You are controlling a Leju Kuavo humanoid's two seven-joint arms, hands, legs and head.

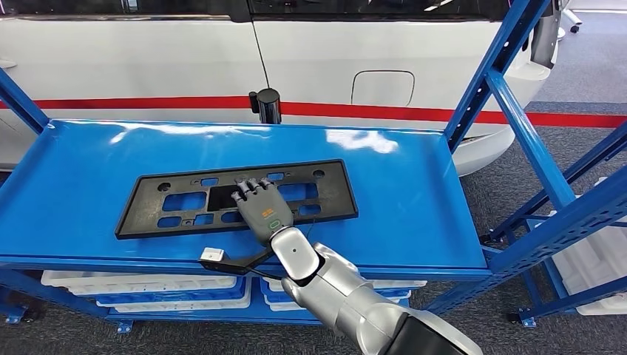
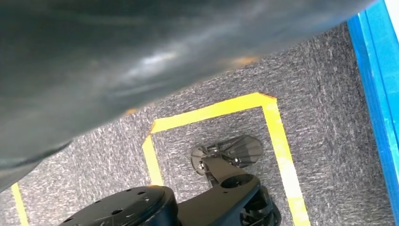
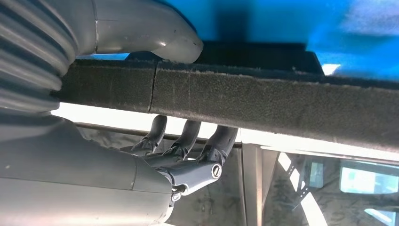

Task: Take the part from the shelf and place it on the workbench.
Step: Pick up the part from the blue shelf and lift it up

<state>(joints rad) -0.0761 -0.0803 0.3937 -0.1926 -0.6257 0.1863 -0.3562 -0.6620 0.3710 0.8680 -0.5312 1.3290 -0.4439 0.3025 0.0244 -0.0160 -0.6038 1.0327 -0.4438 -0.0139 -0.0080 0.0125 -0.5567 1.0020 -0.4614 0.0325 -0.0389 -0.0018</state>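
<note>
The part (image 1: 236,197), a flat black rectangular plate with cut-outs and mounting holes, is seen held just above the blue top shelf (image 1: 414,200) of the rack, roughly centred and set slightly askew to the shelf's front edge.

The right hand (image 1: 260,207) is placed over the near middle of the part, palm down, fingers (image 1: 248,186) stretched forward across the plate. In the right wrist view the part (image 3: 263,99) is seen edge-on, with the thumb (image 3: 155,35) on one face and the darker fingers (image 3: 188,136) curled against the opposite face. The part's near edge is thus clamped between thumb and fingers: right hand grasping the part. The plate is lifted just clear of the shelf, though in the head view it looks flat on the surface.

The silver right arm (image 1: 347,296) is seen coming in from below, crossing the shelf's front edge. A small white-tipped black bracket (image 1: 222,257) is seen sticking out beside the wrist.

Left hand: state cannot be told. The left wrist view is mostly covered by a dark blurred surface, with grey carpet (image 2: 329,108), yellow floor tape (image 2: 277,136) and a blue frame edge (image 2: 376,84) beyond it.

Surroundings: a white vehicle body with a red stripe (image 1: 414,112) is seen behind the rack, a black cylindrical object (image 1: 268,105) stands at the shelf's back edge, and white trays (image 1: 148,288) are stacked on the lower level.
</note>
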